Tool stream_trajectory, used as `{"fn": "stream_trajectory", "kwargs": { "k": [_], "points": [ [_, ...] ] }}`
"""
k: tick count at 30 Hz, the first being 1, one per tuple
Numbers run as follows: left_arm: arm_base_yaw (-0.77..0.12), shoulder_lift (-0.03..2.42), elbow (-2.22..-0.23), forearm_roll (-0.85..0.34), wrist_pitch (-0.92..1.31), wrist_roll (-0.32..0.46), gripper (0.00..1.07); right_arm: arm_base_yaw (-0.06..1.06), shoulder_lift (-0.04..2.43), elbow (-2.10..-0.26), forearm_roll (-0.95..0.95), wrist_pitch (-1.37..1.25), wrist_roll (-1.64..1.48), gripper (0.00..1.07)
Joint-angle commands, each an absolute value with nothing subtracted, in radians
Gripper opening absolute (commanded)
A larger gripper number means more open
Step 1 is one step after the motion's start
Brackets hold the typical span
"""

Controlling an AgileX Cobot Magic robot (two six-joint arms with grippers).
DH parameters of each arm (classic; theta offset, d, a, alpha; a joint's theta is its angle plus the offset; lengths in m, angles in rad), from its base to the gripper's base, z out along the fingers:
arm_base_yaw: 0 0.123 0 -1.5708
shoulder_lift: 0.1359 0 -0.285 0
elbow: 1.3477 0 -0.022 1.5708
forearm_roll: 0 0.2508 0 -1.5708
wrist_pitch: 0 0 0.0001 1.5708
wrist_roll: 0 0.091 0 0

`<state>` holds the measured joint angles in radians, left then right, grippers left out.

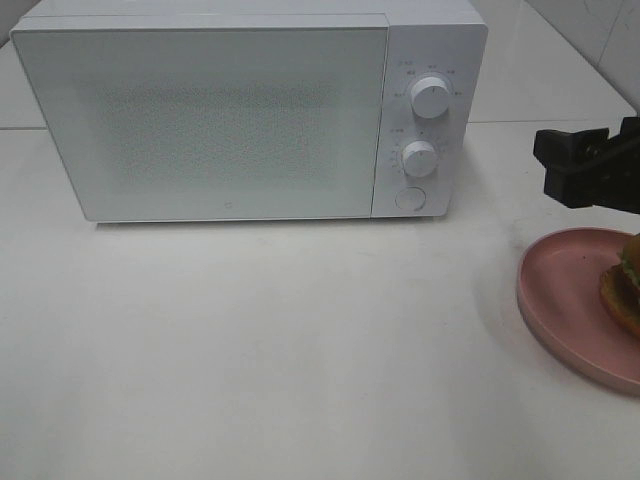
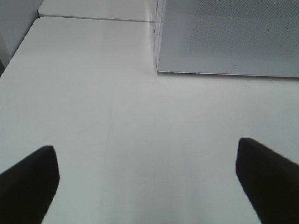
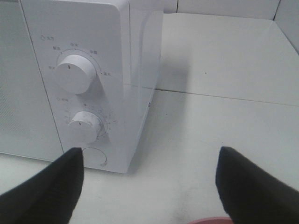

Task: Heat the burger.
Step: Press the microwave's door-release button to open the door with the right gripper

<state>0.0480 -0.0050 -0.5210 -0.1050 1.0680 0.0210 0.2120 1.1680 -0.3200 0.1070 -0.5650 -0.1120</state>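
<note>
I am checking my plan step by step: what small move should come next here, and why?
Probably bring the right tool, which is open, toward the round button beside the microwave door. That door is shut and the burger lies on the pink plate, so the door likely has to open first.

Blocky matte-black arm [image 1: 590, 165], dark blunt jaws.

White microwave [image 1: 200, 120], door shut, stands on the white table [image 1: 250, 350]; pink plate [image 1: 560, 295] lies to its right.
</note>
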Motion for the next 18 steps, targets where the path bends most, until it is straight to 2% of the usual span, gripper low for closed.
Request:
{"fn": "stream_trajectory", "kwargs": {
  "k": [1,7,9,18],
  "points": [
    [0.051,-0.027,-0.519,-0.114,1.071,0.019,0.97,0.214,1.176,-0.306,0.133,-0.627,-0.149,0.75],
    [0.051,-0.027,-0.519,-0.114,1.071,0.019,0.97,0.240,1.228,-0.255,0.236,-0.765,-0.170,0.75],
    [0.051,-0.027,-0.519,-0.114,1.071,0.019,0.97,0.319,1.276,-0.222,0.323,-0.892,-0.234,0.75],
    [0.051,-0.027,-0.519,-0.114,1.071,0.019,0.97,0.501,1.397,-0.220,0.497,-1.023,-0.301,0.75]
  ]
}}
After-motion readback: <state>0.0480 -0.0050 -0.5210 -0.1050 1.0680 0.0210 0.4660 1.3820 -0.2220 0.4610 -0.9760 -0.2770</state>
